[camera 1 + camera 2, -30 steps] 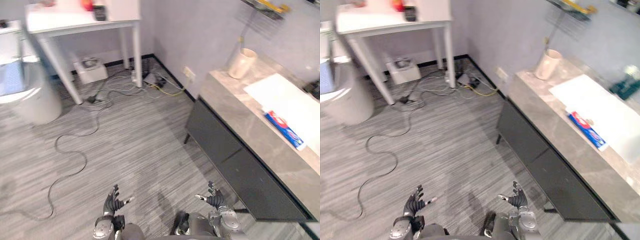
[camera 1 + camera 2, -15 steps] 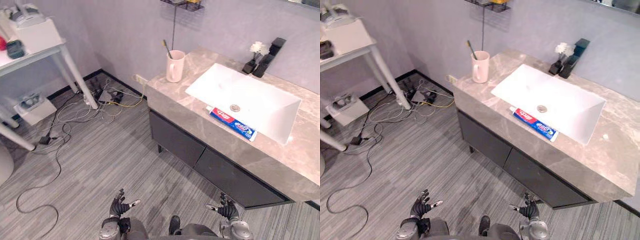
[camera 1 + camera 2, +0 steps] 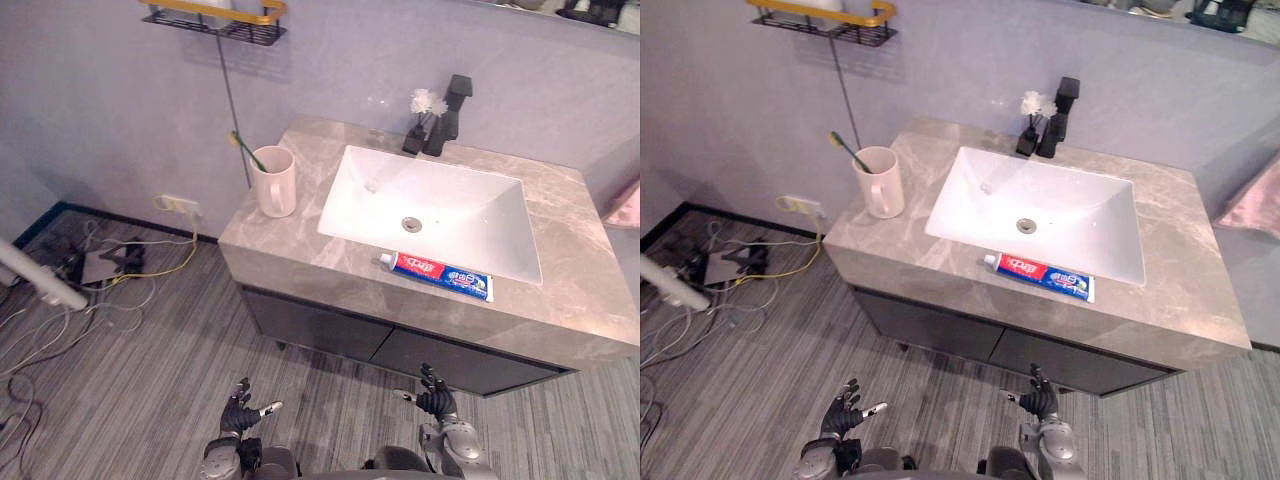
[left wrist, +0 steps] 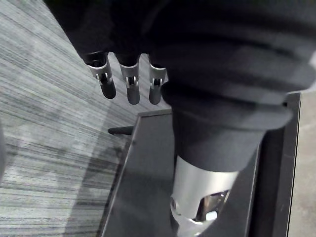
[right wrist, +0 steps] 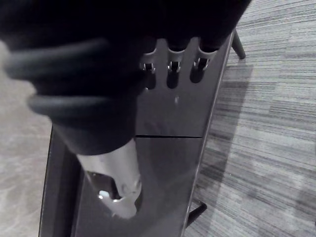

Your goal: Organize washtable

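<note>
Your left hand point(image 3: 237, 413) is hanging low over the floor, near and left of the washtable point(image 3: 290, 243), fingers loose and spread, holding nothing. Going rightward along the counter, one cream cup point(image 3: 276, 183) is standing at the far-left corner with one green toothbrush point(image 3: 246, 151) leaning out of it. Next, the white basin point(image 3: 440, 190) is taking up the middle, with one black tap point(image 3: 452, 102) and one small vase of white flowers point(image 3: 419, 118) sitting at its far rim. One toothpaste tube point(image 3: 437, 276) is lying flat on the counter strip between the basin and the near edge, its long axis running left to right, cap pointing left. Your right hand point(image 3: 436, 403) is hovering in front of the dark cabinet point(image 3: 330, 331), released and empty. The tube is lying straight beyond that hand and higher up, so your right hand is the nearer one; the cup is sitting closer to your left side.
</note>
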